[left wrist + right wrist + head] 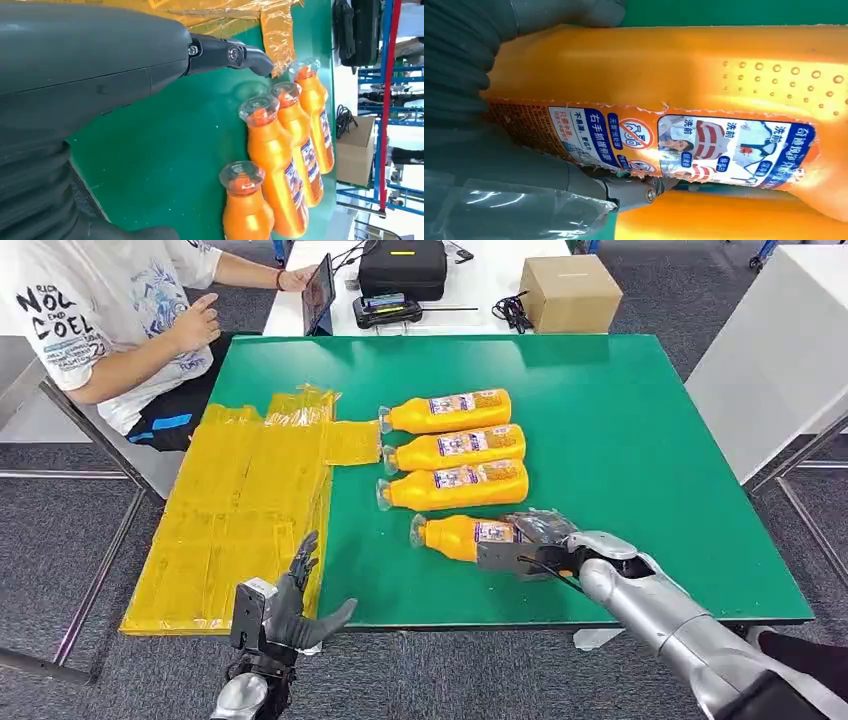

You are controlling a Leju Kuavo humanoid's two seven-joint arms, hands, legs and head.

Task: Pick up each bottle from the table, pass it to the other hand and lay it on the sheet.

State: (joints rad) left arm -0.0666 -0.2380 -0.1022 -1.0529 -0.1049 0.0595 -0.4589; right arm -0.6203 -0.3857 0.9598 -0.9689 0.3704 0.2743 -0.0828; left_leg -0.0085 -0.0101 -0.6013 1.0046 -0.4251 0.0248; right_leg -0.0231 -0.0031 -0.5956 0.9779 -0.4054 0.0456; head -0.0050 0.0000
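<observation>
On the green table (620, 420), near the front edge, the right hand (545, 550) has its fingers clamped on the nearest of 4 bottles (465, 536). Lift it level, then pass it left to the left hand (290, 605), fingers apart, by the yellow sheet (240, 510).

Grey carpet (60, 540) covers the floor around the green bench (640, 440). Behind it a white table (480, 290) carries a cardboard box (570, 292), a black case (402, 267) and a tablet (320, 292). A seated person (110, 320) faces the tablet. Blue shelving (387, 100) stands further back.
</observation>
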